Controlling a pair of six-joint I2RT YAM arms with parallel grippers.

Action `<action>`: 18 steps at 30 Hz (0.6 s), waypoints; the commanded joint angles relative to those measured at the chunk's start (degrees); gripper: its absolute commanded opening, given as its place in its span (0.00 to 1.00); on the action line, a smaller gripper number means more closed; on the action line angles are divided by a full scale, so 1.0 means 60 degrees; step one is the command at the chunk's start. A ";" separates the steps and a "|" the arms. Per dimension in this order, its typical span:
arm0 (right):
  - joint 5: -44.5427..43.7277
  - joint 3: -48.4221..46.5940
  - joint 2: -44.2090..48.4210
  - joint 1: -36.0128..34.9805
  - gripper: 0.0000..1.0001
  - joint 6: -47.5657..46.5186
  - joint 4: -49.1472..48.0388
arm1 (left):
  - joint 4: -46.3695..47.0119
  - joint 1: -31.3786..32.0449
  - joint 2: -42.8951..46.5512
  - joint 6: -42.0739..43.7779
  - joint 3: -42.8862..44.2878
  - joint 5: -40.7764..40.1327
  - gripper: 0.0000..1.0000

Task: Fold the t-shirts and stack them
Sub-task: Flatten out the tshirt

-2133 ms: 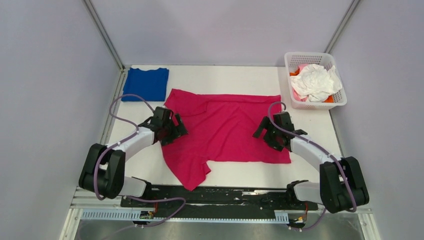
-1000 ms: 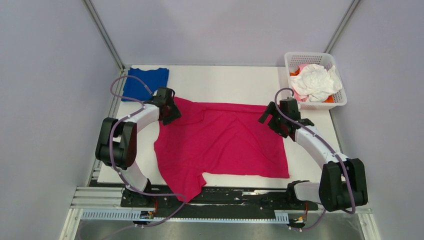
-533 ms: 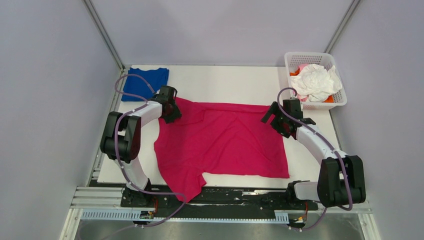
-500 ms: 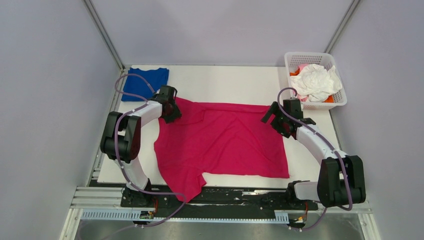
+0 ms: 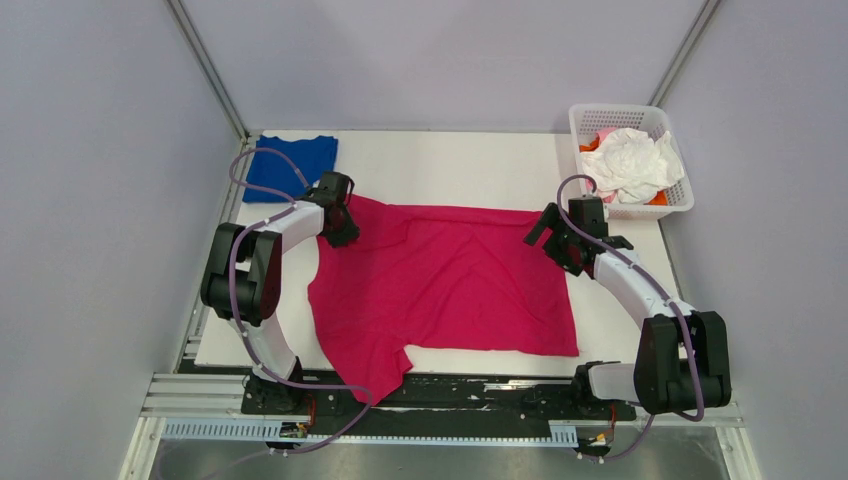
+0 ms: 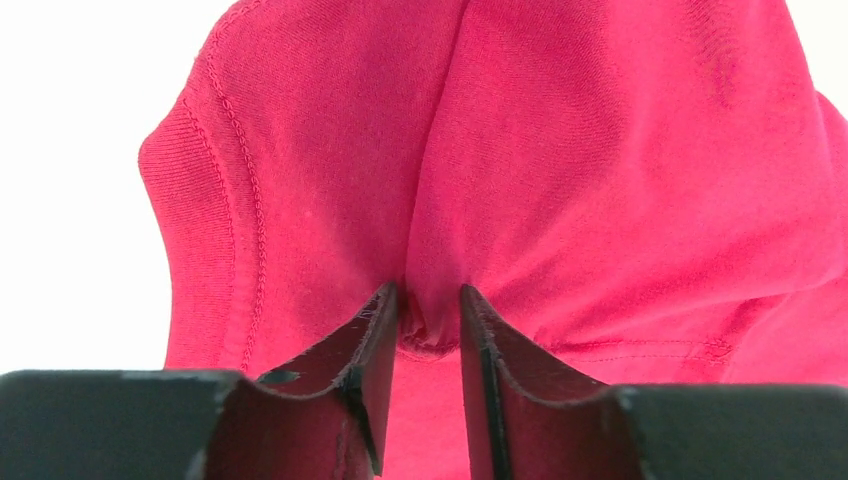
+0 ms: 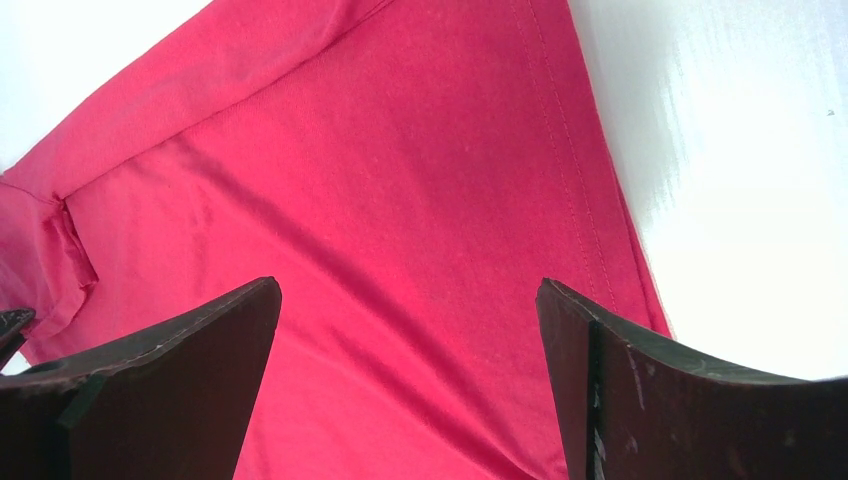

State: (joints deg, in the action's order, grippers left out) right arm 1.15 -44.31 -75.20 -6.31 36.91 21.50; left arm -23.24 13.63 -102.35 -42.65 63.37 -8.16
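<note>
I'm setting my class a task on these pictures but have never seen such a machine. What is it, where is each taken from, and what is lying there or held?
Two robot arms are bolted at the near edge of a white table, each ending in a two-finger gripper. The wide picture looks down from above and behind; the close-ups come from cameras on the wrists. A magenta t-shirt lies spread on the table, a folded blue t-shirt at the far left corner, and a white basket at the far right holds crumpled shirts. The left gripper pinches a fold of the magenta t-shirt; the right gripper stands open over its opposite edge, holding nothing.
</note>
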 commanded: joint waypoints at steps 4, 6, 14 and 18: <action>0.0021 -0.0143 0.0030 0.0096 1.00 -0.0145 -0.0425 | -0.0090 -0.0030 -0.0062 0.0140 0.0486 0.0331 0.25; -0.0007 -0.0154 0.0013 0.0100 1.00 -0.0145 -0.0427 | -0.0091 -0.0030 0.0055 0.0122 0.0498 0.0375 0.17; -0.0184 -0.0345 -0.0145 0.0127 1.00 -0.0086 -0.0444 | 0.0059 -0.0030 0.0572 0.0119 0.0465 0.0792 0.00; -0.0921 -0.0682 -0.0469 0.0166 0.99 0.0161 -0.0502 | 0.0456 -0.0028 0.0806 0.0105 0.0458 0.1194 0.00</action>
State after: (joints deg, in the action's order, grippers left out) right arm -0.32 -44.56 -76.31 -5.82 36.97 21.47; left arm -23.57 13.61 -101.67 -42.09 64.53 -3.49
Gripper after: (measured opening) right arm 0.995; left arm 0.008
